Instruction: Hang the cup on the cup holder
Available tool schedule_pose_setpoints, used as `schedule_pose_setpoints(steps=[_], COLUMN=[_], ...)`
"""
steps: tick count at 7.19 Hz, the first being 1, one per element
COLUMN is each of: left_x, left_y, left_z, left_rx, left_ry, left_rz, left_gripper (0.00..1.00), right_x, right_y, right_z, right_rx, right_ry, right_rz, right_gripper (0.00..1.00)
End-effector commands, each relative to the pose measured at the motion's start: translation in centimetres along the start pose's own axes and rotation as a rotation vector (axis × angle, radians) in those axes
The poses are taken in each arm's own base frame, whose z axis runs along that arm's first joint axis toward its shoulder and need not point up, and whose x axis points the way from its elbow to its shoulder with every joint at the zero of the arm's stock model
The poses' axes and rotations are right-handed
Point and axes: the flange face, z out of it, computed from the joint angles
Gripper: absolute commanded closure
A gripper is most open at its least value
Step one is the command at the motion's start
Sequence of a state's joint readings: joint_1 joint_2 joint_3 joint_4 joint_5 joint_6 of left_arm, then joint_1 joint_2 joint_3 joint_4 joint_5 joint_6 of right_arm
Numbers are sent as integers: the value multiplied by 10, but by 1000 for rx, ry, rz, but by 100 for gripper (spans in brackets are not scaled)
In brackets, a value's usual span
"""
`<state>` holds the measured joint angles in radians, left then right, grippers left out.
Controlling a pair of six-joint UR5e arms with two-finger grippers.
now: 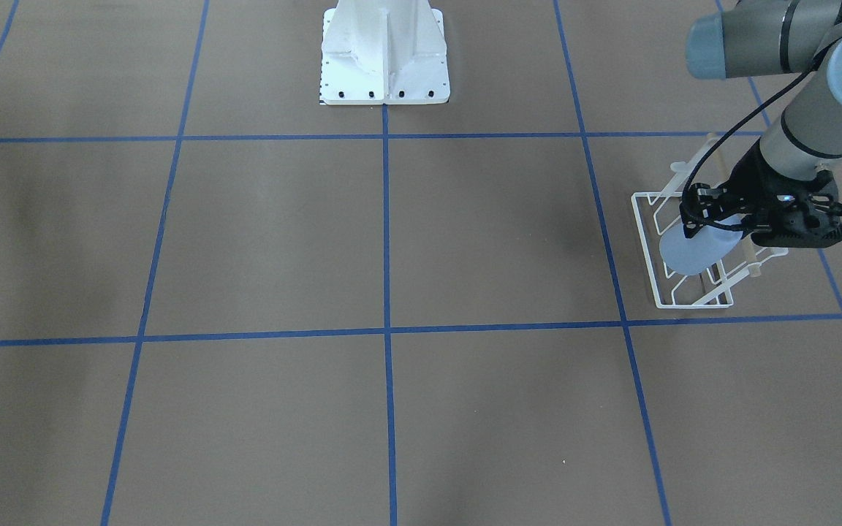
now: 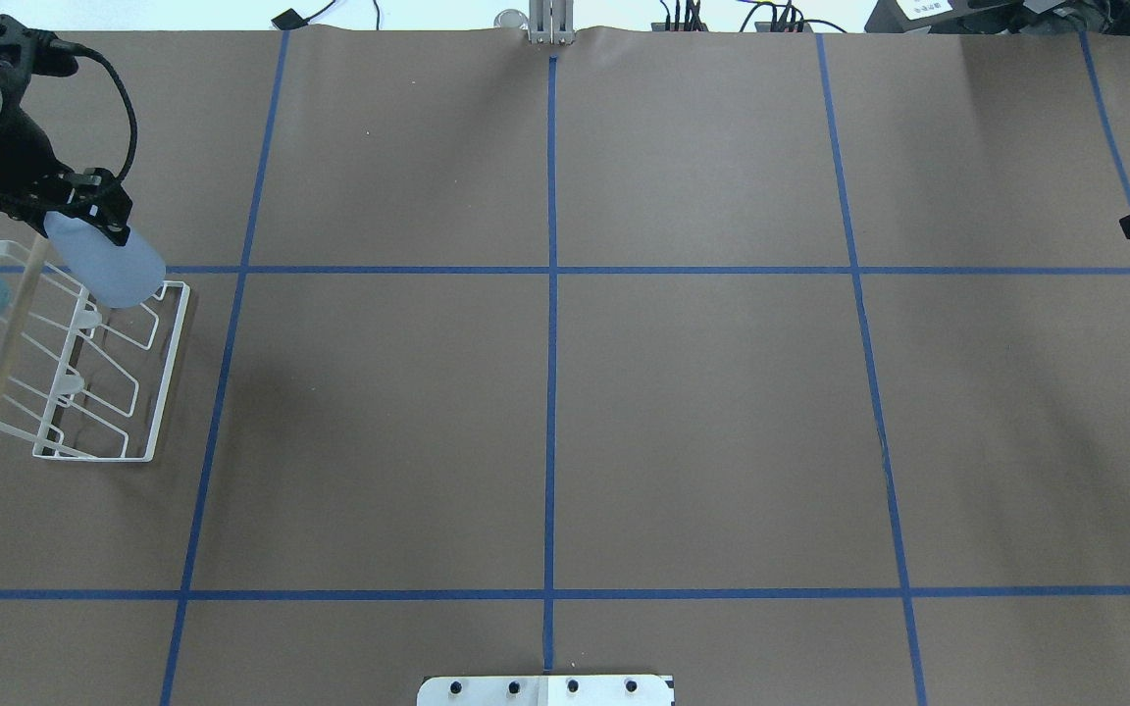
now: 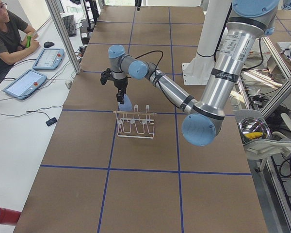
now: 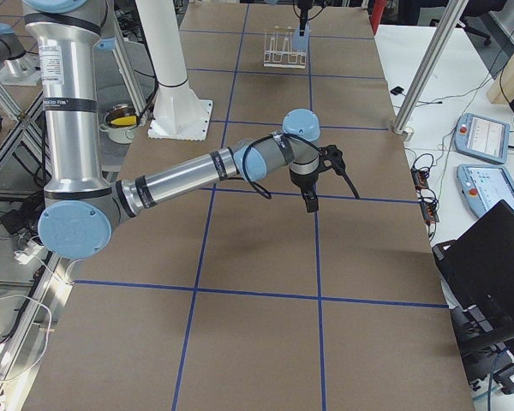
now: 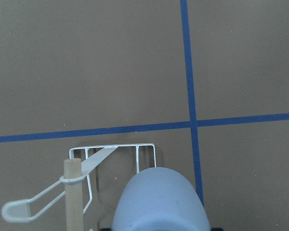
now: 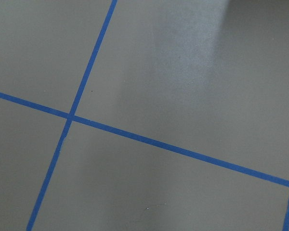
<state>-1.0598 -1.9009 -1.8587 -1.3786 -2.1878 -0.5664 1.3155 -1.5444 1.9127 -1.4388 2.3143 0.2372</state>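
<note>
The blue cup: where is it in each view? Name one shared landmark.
Front-facing: cup at right side, mid-height.
Overhead: cup upper left.
Exterior left: cup left of centre.
Exterior right: cup top centre, tiny.
Left wrist: cup bottom centre.
Right wrist: not in it.
Landmark: the white cup holder.

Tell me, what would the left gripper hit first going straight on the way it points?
The left gripper holds the light blue cup, which leads; that cup would likely meet the white wire cup holder first, though depth is unclear.
</note>
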Motion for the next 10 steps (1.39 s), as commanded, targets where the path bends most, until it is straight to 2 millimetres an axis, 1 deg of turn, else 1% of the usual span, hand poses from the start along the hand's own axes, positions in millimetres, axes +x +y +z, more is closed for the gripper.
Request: schedule_pose_setpoints(steps=[1, 4, 6, 7, 8, 10], left_x=[1, -1, 1, 1, 3, 9], left_y=[-1, 3, 5, 5, 5, 5], left_z=[17, 25, 31, 31, 28, 21], left_rx=[-28, -43, -53, -53, -47, -28], left_ry=[-8, -13, -16, -14, -12, 11], left_rz=[3, 0, 4, 5, 9, 26], left_gripper=[100, 100, 33, 11, 3, 3], right_x=[1, 1, 1, 1, 3, 0], right_y=[-1, -1, 0, 0, 0, -1], right_z=[-2, -1, -1, -1, 0, -3], right_rx=[3, 2, 1, 1, -2, 5], right_ry=[0, -2, -4, -4, -3, -4], right_rz=[2, 5, 5, 5, 8, 3], right_gripper=[0, 0, 0, 0, 0, 0])
